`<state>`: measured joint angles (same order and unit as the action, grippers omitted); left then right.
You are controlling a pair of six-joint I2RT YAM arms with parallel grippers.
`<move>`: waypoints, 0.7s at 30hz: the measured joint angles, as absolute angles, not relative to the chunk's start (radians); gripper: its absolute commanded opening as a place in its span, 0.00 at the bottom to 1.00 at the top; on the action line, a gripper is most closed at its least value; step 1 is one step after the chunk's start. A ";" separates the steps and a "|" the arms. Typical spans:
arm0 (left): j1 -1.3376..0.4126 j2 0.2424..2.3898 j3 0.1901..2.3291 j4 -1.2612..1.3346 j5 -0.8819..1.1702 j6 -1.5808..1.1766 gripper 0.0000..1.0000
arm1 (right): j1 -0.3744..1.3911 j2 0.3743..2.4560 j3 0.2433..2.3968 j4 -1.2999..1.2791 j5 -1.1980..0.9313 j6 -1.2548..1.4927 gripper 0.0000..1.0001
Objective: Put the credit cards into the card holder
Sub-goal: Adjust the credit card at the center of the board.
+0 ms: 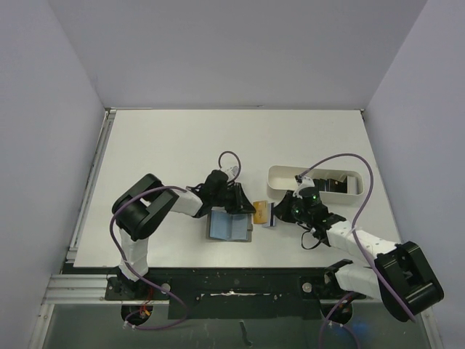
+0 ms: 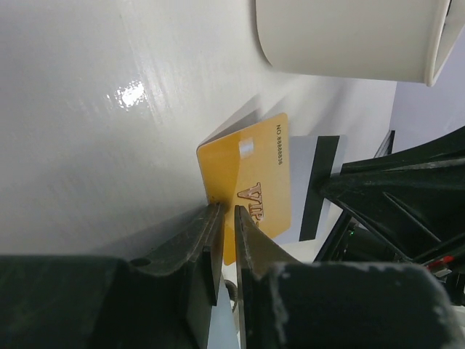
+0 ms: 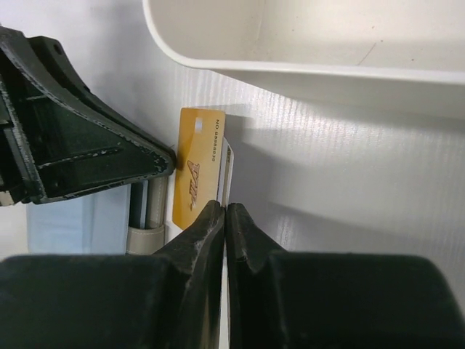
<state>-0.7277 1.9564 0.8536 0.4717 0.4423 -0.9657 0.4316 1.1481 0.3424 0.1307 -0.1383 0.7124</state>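
The card holder (image 1: 227, 227) lies open near the table's front, light blue lining up, its olive edge (image 3: 145, 236) in the right wrist view. My left gripper (image 1: 236, 203) (image 2: 227, 209) is at its upper right corner. The jaws are a narrow slit apart, with blue lining and the snap ring showing between them. A gold credit card (image 1: 259, 211) (image 2: 251, 174) (image 3: 196, 167) is just right of the holder. My right gripper (image 1: 280, 213) (image 3: 226, 206) is shut on a thin white credit card (image 1: 269, 215) (image 2: 320, 185) (image 3: 228, 167), held edge-on beside the gold one.
A white oblong tray (image 1: 280, 177) (image 2: 349, 36) (image 3: 290, 43) stands behind the right gripper with dark cards (image 1: 334, 183) inside. The two grippers face each other a few centimetres apart. Grey walls enclose the table on three sides.
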 measured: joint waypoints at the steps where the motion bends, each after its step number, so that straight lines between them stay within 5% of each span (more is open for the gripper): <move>1: -0.731 1.956 0.854 0.471 0.442 -0.966 0.13 | 0.432 1.139 0.340 0.131 -0.144 0.712 0.00; 8: -0.750 1.956 0.859 0.459 0.442 -0.966 0.17 | 0.432 1.099 0.334 0.100 -0.150 0.708 0.00; 21: -0.773 1.945 0.882 0.429 0.432 -0.967 0.40 | 0.432 1.004 0.327 0.026 -0.150 0.653 0.00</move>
